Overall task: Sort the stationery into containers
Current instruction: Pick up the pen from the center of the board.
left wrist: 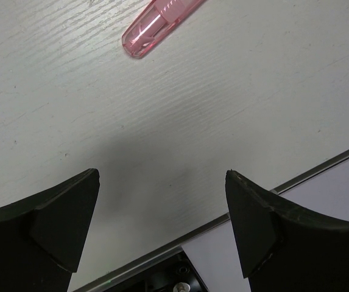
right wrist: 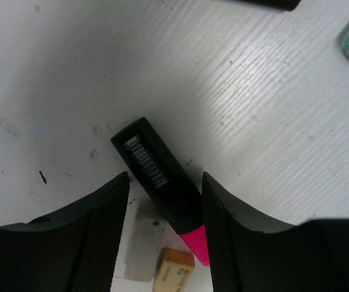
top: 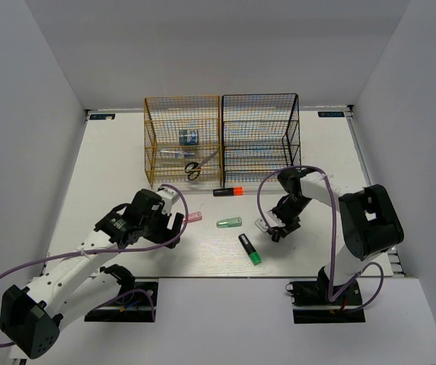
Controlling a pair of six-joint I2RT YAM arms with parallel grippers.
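Right gripper [right wrist: 165, 182]: textured black fingers apart, straddling a black-bodied, pink-capped highlighter [right wrist: 153, 161] lying on the white wood-grain table [right wrist: 271, 121]. Its barcode label is too small to read and the cap is partly hidden. A beige eraser [right wrist: 174, 267] lies just beside the cap. Left gripper [left wrist: 162, 182]: fingers wide apart above the table, with a translucent pink capsule [left wrist: 156, 21] cut off by the frame edge.

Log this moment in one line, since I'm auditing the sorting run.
left jaws: open, empty, near pink capsule | right jaws: open astride pink highlighter, not yet clamped | eraser beside its cap
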